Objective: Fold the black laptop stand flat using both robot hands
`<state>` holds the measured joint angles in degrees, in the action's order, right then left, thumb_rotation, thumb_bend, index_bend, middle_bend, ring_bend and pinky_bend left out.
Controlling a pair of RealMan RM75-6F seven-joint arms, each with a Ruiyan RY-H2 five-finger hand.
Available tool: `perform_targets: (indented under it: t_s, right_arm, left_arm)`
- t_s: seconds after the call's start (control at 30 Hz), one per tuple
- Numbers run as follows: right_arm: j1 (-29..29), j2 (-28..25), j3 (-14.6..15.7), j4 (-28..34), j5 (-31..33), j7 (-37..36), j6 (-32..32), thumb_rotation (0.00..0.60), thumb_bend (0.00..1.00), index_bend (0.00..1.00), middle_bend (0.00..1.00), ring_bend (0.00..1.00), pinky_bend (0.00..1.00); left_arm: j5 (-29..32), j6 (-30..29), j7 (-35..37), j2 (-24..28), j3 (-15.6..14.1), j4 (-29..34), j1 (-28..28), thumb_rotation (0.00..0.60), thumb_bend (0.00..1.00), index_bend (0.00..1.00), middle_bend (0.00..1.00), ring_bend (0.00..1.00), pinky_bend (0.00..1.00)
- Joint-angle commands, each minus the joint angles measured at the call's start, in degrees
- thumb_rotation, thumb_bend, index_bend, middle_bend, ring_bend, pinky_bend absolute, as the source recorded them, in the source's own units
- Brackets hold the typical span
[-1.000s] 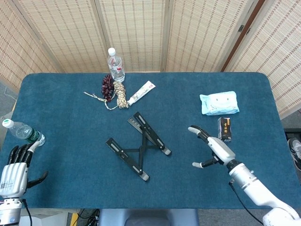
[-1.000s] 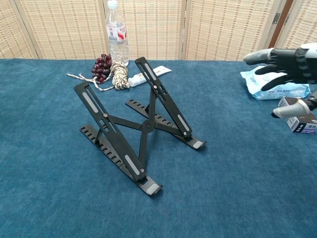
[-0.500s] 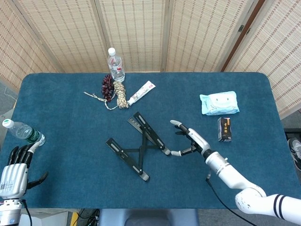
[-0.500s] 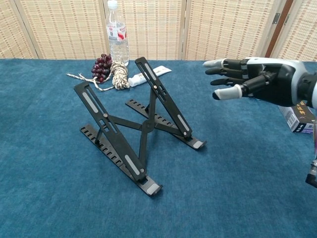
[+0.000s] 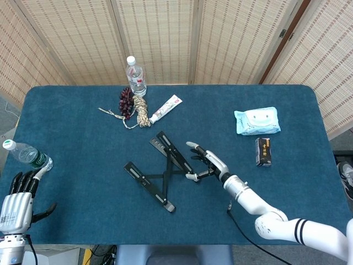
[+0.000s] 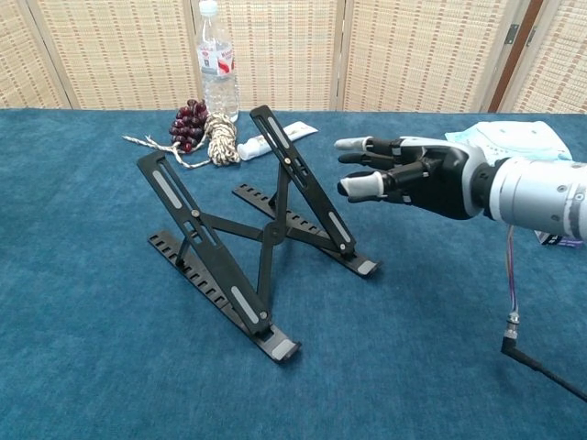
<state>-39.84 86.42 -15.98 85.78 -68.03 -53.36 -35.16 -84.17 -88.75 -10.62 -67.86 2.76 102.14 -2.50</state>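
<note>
The black laptop stand point(image 5: 161, 171) point(image 6: 248, 234) stands unfolded in the middle of the blue table, its two slotted arms raised side by side. My right hand point(image 5: 206, 164) point(image 6: 411, 175) hovers just right of the stand's raised right arm, fingers spread, holding nothing and not touching it. My left hand point(image 5: 16, 200) hangs at the table's front left corner with its fingers apart and nothing in it; the chest view does not show it.
At the back stand a water bottle point(image 5: 135, 76), dark grapes point(image 5: 126, 101), a coil of rope point(image 5: 142, 112) and a white tube point(image 5: 165, 109). A wipes pack point(image 5: 256, 121) and a small dark box point(image 5: 264, 152) lie at the right. A second bottle point(image 5: 26, 154) stands at the left edge.
My right hand has travelled left from near the small box to just beside the stand's right arm. The left hand and the stand have not moved.
</note>
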Motion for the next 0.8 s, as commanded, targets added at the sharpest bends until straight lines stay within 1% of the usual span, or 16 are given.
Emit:
perform_targets:
  t_s: [0.03, 0.27, 0.37, 0.6, 0.8]
  right_arm:
    - [-0.82, 2.73, -0.50, -2.52, 0.33, -0.68, 0.87, 0.600, 0.00, 0.00, 0.00, 0.00, 0.13]
    - [-1.36, 6.31, -0.67, -5.15, -0.91, -2.83, 2.80, 0.600, 0.00, 0.00, 0.00, 0.00, 0.13]
    - [-1.01, 6.90, -0.55, -4.82, -2.06, -4.22, 3.13, 0.600, 0.00, 0.00, 0.00, 0.00, 0.13]
    - [1.57, 4.84, 1.43, 0.52, -4.91, -7.34, 3.21, 0.600, 0.00, 0.00, 0.00, 0.00, 0.13]
    - [4.72, -0.14, 4.04, 7.15, -7.51, -8.46, 2.09, 0.600, 0.00, 0.00, 0.00, 0.00, 0.13]
  left_arm:
    - [-0.02, -0.04, 0.09, 0.08, -0.03, 0.07, 0.07, 0.600, 0.17, 0.11, 0.14, 0.10, 0.01]
    - [0.01, -0.11, -0.05, 0.31, -0.11, 0.20, 0.27, 0.600, 0.17, 0.11, 0.14, 0.10, 0.01]
    - [0.05, -0.11, -0.13, 0.37, -0.15, 0.24, 0.36, 0.600, 0.17, 0.11, 0.14, 0.10, 0.01]
    - [-0.01, -0.09, -0.29, 0.57, -0.29, 0.41, 0.51, 0.600, 0.17, 0.11, 0.14, 0.10, 0.01]
    - [-0.02, 0.39, -0.52, 0.61, -0.31, 0.46, 0.30, 0.600, 0.17, 0.11, 0.14, 0.10, 0.01]
